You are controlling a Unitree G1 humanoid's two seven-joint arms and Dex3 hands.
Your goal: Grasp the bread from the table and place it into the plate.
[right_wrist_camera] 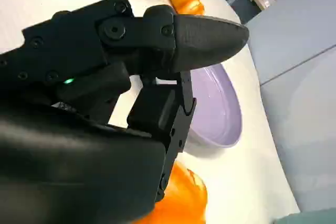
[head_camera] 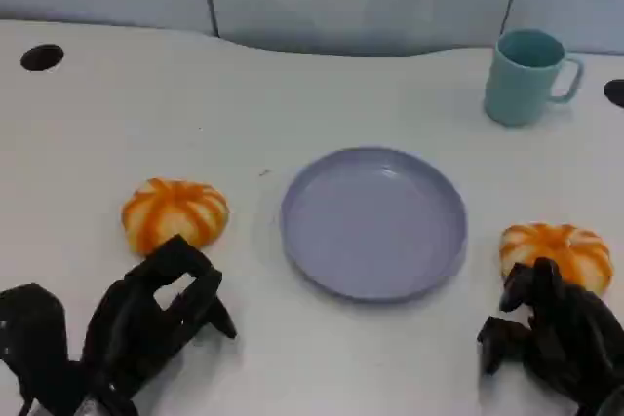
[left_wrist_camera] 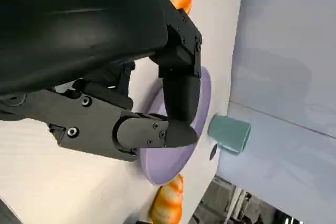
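Hands (head_camera: 161, 314) apparently hold nothing; plate (head_camera: 373, 223) bare.

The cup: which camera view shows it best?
The head view: the cup stands whole and upright with its handle, beyond the plate. The left wrist view shows it small and sideways past the plate; the right wrist view catches a teal sliver at its edge.

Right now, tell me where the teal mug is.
In the head view the teal mug stands upright at the table's far right, beyond the purple plate, handle turned right, apart from both bread rolls.
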